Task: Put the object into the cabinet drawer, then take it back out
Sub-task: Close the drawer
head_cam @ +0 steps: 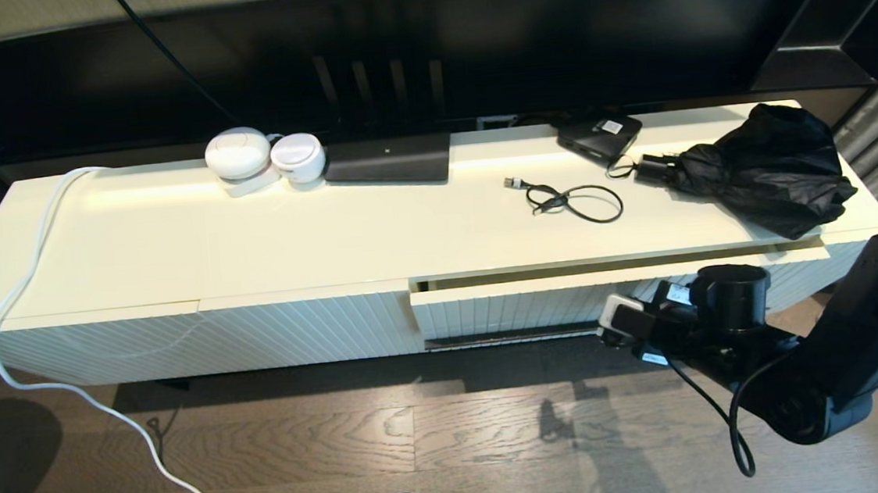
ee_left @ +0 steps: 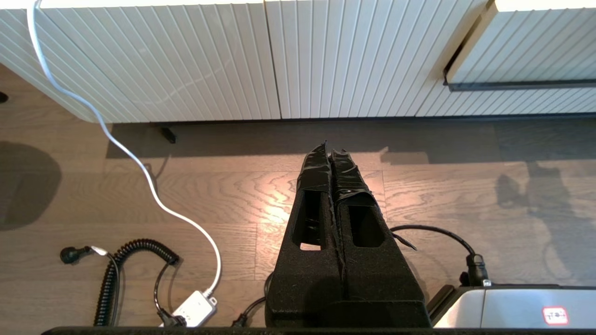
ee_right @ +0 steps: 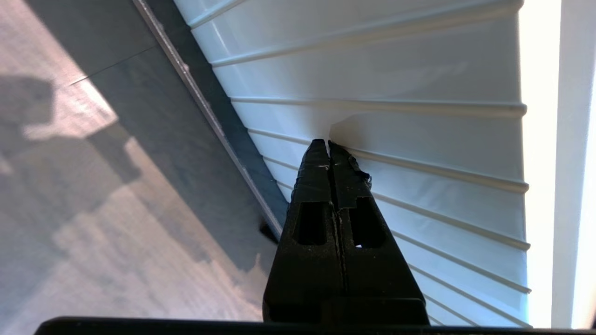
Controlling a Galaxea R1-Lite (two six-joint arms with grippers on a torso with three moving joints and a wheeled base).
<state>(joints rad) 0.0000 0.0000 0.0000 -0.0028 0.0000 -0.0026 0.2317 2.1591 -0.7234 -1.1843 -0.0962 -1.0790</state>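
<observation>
Head view shows a long white cabinet with the cabinet drawer on its right half, pulled out only a crack, so a thin dark gap runs between its ribbed front and the tabletop. Its black bar handle runs along the lower edge of the front. The right arm reaches in from the right, and the right pincer has its fingers pressed together with nothing between them; in the right wrist view the tips sit at the ribbed drawer front, seemingly touching it, though contact is hard to confirm from that angle.

On the tabletop lie a looped black cable near the middle right, a folded black umbrella at the far right, a small black box behind the cable, a flat dark stand base at the far edge, and two white round devices to its left. A white cord trails off the left end to the floor.

The left pincer hangs low over the wooden floor in front of the cabinet, its fingers together and empty.
</observation>
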